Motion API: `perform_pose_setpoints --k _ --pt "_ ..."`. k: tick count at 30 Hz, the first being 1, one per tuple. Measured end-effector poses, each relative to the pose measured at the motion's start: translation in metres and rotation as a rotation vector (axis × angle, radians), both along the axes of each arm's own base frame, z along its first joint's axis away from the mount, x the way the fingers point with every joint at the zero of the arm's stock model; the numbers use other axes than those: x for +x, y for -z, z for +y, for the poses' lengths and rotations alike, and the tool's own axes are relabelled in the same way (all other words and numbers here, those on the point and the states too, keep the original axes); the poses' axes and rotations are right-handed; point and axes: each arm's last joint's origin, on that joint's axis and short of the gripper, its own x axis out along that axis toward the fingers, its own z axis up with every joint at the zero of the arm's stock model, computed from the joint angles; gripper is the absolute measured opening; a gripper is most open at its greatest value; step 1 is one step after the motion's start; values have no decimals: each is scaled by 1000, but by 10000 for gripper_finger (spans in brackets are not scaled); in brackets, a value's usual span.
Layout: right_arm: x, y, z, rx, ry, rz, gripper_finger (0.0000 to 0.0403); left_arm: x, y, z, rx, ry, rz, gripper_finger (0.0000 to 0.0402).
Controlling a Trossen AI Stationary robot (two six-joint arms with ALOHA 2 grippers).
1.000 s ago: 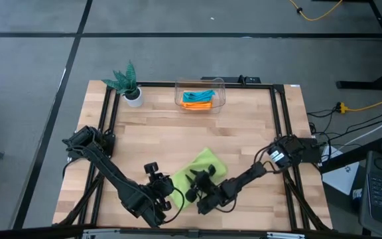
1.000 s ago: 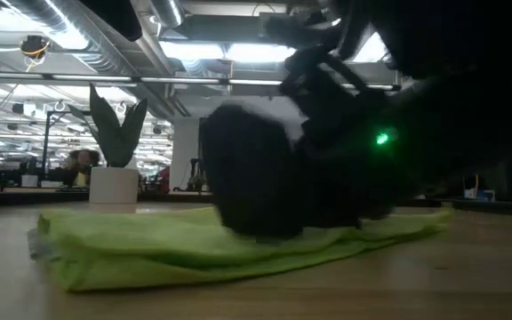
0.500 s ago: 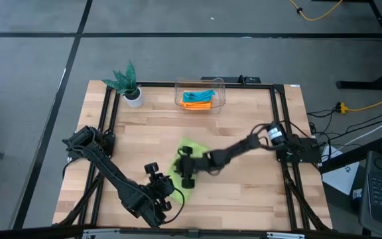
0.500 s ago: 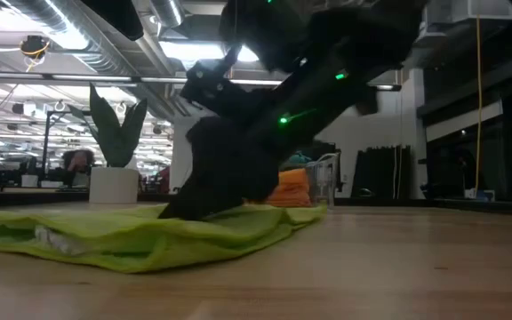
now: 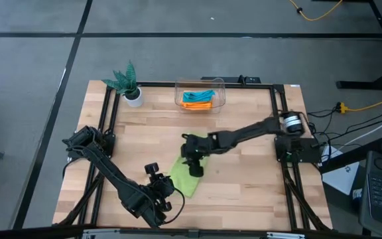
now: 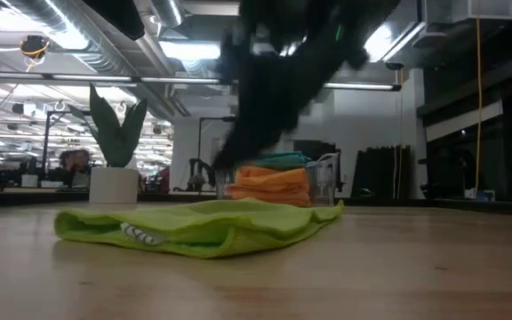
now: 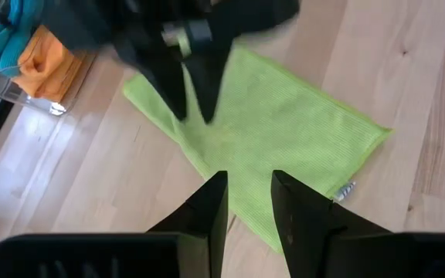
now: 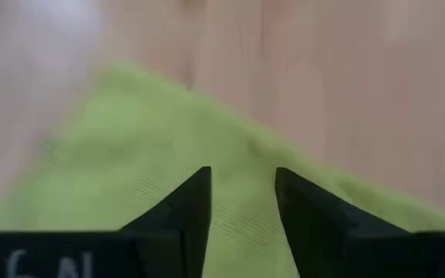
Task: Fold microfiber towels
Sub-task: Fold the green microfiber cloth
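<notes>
A lime green microfiber towel [image 5: 184, 182] lies folded on the wooden table, a little near of its middle; it also shows in the low view [image 6: 203, 227]. My right gripper [image 5: 195, 167] hangs open just above the towel's far end, touching nothing; in its wrist view the towel [image 8: 130, 147] shows through the gap between the fingers [image 8: 242, 197]. My left gripper [image 7: 247, 189] stands open over the towel's near-left part [image 7: 284, 123], also clear of it. Orange and teal towels [image 5: 197, 98] sit in a bin at the far edge.
A clear bin [image 5: 219, 93] holding the folded towels stands at the far middle. A small plant in a white pot [image 5: 130, 86] is at the far left. Black frame rails [image 5: 111, 126] run along the table's left and right sides. Bare wood lies to the towel's right.
My right gripper has swung from the near edge across the green towel toward the far edge, rising and rolling its wrist, and now hangs clear above the cloth. The towel, spread wide before, now lies narrower and doubled over, drawn in toward the left.
</notes>
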Motion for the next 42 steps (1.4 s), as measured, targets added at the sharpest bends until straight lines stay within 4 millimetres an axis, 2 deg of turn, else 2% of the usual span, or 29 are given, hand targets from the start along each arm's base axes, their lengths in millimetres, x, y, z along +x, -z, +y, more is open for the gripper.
perform_pose_setpoints --k 2,3,6,9,13,17,19,21,23,25,27,30,34,39,42 --pt "-6 -24 10 2 64 -31 147 0 0 0 -1 0 0 94" --pt "-9 -29 16 -11 111 -35 147 0 0 0 -1 0 -1 94" --pt "-17 -32 39 -121 282 -70 147 0 0 0 -3 -1 -3 94" --pt "-20 -31 61 -229 520 -187 147 1 0 0 -4 -2 -8 94" --pt "-25 0 79 -295 776 -256 147 2 0 -1 -12 -5 -24 94" --pt "-21 37 85 -202 883 -263 147 3 -1 -2 -28 -6 -42 94" --pt "-18 60 86 -161 887 -234 147 4 -1 -3 -40 -7 -55 94" --pt "-13 74 86 -121 885 -237 147 5 -1 -4 -48 -6 -64 94" --pt "-8 79 85 -83 864 -236 147 6 -1 -5 -56 -6 -73 94" --pt "-8 86 84 -120 820 -205 147 6 -1 -5 -56 -6 -73 94" --pt "-7 87 81 -133 716 -131 147 6 -1 -5 -57 -7 -73 94" --pt "1 81 70 -96 507 -43 147 6 -1 -5 -56 -6 -73 94" --pt "9 71 49 -110 308 -11 147 6 -1 -5 -55 -7 -75 94" --pt "12 56 21 -24 160 22 147 6 -1 -5 -61 -6 -81 94" --pt "5 35 10 31 121 66 147 7 -1 -5 -61 -6 -83 94"
